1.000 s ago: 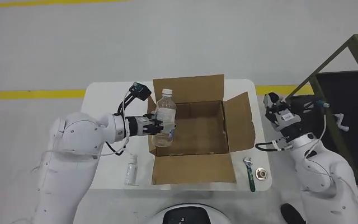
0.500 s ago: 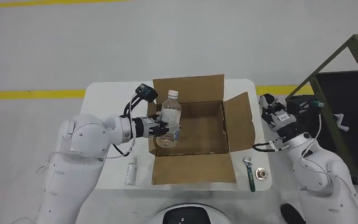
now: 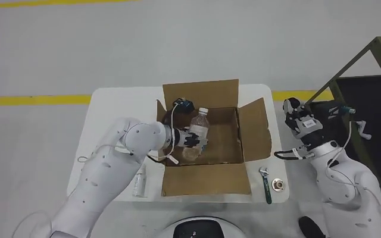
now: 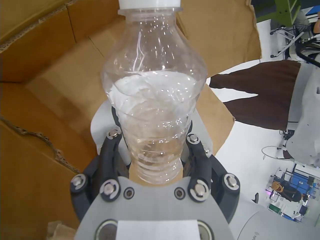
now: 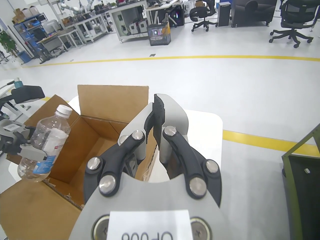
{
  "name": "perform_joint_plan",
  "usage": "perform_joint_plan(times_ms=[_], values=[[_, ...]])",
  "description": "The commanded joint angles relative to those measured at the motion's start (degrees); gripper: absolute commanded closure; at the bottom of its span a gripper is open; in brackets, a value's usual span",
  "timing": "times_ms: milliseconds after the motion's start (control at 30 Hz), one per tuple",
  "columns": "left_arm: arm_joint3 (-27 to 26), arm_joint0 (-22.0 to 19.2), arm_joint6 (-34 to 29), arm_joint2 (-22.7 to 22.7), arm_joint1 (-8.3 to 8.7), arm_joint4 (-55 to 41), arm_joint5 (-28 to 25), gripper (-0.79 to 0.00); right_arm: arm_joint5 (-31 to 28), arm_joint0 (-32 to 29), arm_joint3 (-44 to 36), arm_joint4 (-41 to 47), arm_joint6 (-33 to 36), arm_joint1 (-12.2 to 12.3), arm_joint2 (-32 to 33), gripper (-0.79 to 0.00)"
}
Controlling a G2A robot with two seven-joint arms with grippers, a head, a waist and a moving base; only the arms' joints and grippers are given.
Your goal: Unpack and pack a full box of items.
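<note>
We see bright, even overhead light; glints speckle the bottle (image 4: 152,58), the box (image 3: 205,178) holds soft shade inside, and wrist views bend at the edges.

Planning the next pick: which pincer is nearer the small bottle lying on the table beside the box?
Left. The left pincer holds the water bottle over the box's side nearest the small bottle; the right pincer hangs past the opposite flap.

The box (image 3: 223,143) is open from above on its right half; the bottle (image 3: 199,124) blocks the left. Raised flaps (image 3: 256,128) bar the sides, and its floor seems bare.
</note>
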Motion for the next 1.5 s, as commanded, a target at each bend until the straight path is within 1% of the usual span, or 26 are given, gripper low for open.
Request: perform_joint_plan(times_ms=[0, 33, 500, 600, 767, 933, 1100, 1333, 1467], values=[[2.57, -0.53, 0.48, 1.3, -0.39, -0.78, 1.21, 0.0, 0.14, -0.11, -0.13, 0.01, -0.01, 0.03, 0.07, 0.0], [3.33, -0.78, 0.49, 1.76, -0.53, -0.92, 1.66, 0.0, 0.15, -0.15, -0.16, 0.02, -0.03, 0.05, 0.07, 0.0], [3.33, -0.78, 0.49, 1.76, -0.53, -0.92, 1.66, 0.0, -0.35, -1.13, -0.17, 1.8, -0.26, 0.15, -0.63, 0.0], [3.47, 0.05, 2.71, 2.46, -0.73, -0.92, 2.12, 0.0, -0.72, -0.84, 0.16, 1.8, -0.23, 0.21, -0.77, 0.0], [5.43, -2.98, 2.26, 5.71, -1.89, -0.58, 5.97, 0.0, -0.8, -0.68, 0.31, 1.86, -0.2, 0.28, -1.06, 0.0], [9.18, -6.95, -0.47, 10.33, -3.2, 2.56, 8.36, 0.0, -0.7, -1.22, 0.06, 1.93, -0.37, 0.34, -0.89, 0.0], [15.18, -9.85, 0.46, 13.98, -4.92, 3.91, 11.42, 0.0, -0.5, -1.81, -0.31, 2.09, -0.3, 0.43, -0.26, 0.0], [21.65, -12.25, 0.59, 16.6, -6.74, 4.11, 13.91, 0.0, -0.22, -2.45, -0.49, 2.46, -0.56, 0.52, 0.41, 0.0], [23.65, -12.93, 0.42, 17.12, -7.37, 4.21, 14.79, 0.0, -0.26, -2.5, -0.55, 2.62, -0.62, 0.57, 0.34, 0.0]])
